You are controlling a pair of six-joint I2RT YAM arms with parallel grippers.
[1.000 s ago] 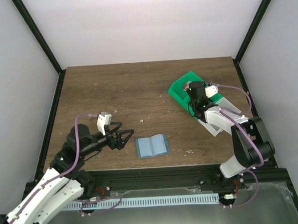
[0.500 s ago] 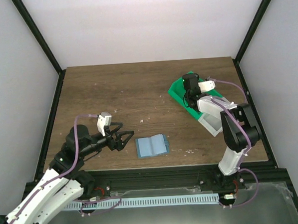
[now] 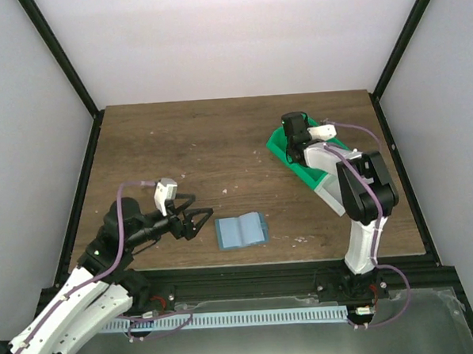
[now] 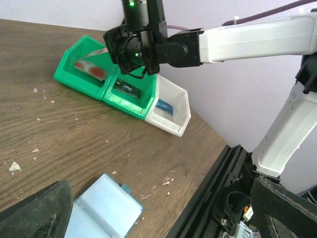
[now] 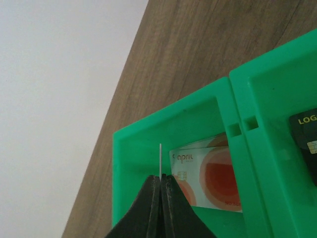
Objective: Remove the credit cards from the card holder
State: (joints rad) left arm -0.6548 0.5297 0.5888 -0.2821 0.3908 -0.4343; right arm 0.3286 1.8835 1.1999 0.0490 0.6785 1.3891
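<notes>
Right wrist view: my right fingers (image 5: 151,201) pinched shut on credit card (image 5: 160,157), seen edge-on, over green bin (image 5: 136,148); second card (image 5: 213,173) lies flat inside. Card light, stiff, slick: pinch flat faces near edge. Card holder (image 3: 241,231) open on bench (image 3: 179,148); left fingers (image 4: 37,208) wide, high up to its left.

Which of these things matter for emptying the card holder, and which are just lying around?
Job: blue card holder; red-and-white card, dark card and blue card in the bins; thin card in the right gripper.
Lying about: white crumbs on the table.
</notes>
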